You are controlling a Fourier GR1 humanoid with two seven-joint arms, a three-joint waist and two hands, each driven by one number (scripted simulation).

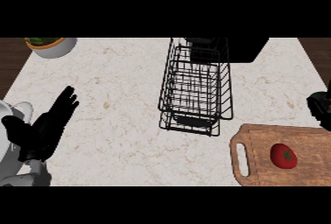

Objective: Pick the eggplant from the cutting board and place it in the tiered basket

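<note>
Step in hand: the reach to the pick; nothing is grasped yet.

The board [258, 175] lies at the bench's [116, 87] near right corner. The one item on it is round and red with a green stalk, so it reads as a tomato [283, 156], not an eggplant. I see no eggplant anywhere. I don't treat the tomato as the task's thing. It sits toward the board's left half, well apart from the basket [194, 87].

My right robot hand [318, 109] shows only as a dark shape at the right edge, near the board's far side. Whether it is released or clenched I cannot tell. My left robot hand [45, 127] rests at the left, released, fingers straight, holding nothing.

Judgement on doing it well:
- Use the right robot hand, as it is the nearer one.
- Come down from above, centred on the eggplant. A round body is likely to roll if nudged from one side.
- Close round the widest part, clear of the stalk.
- Lift clear of the board before crossing left to the basket, then lower into a tier from above its wire rim.

Count: board 1, tomato 1, basket 1, robot hands 2. Also one potted plant [51, 46] at the far left corner and one dark block [245, 48] behind the basket.
</note>
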